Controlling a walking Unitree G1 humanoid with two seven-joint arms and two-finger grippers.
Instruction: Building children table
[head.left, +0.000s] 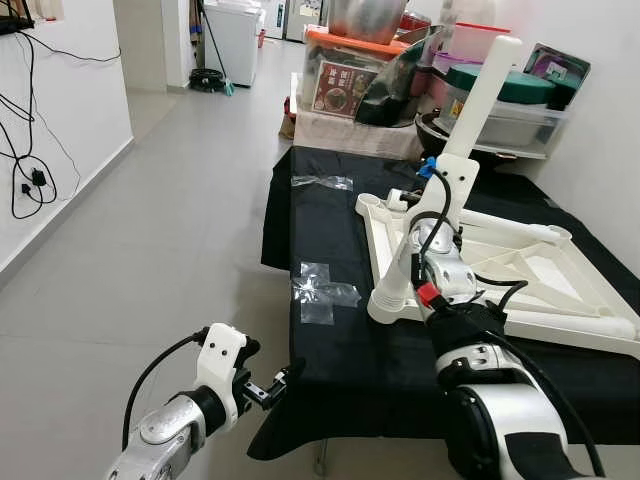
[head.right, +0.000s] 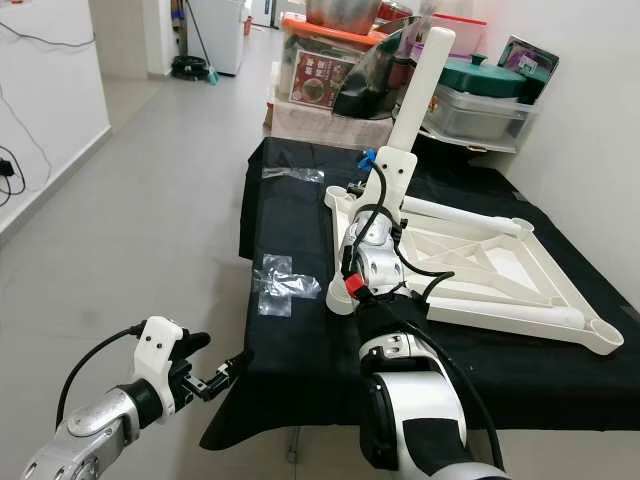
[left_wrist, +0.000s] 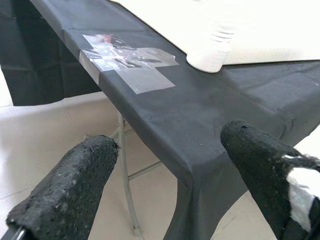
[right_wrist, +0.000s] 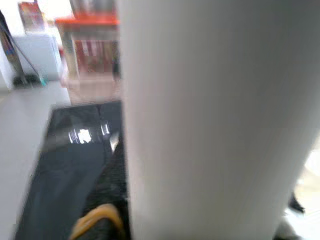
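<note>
While the white plastic table frame (head.left: 520, 262) lies upside down on the black-draped table (head.left: 330, 340), I see one long white leg (head.left: 462, 150) standing tilted at the frame's near left corner, its ribbed foot end seated there. My right gripper (head.left: 432, 205) sits against that leg partway up, but I cannot tell whether its fingers are closed around it. My left gripper (left_wrist: 170, 185) hovers spread wide and empty just off the draped table's near corner, short of the clear tape strips (head.left: 322, 290) beside the frame.
</note>
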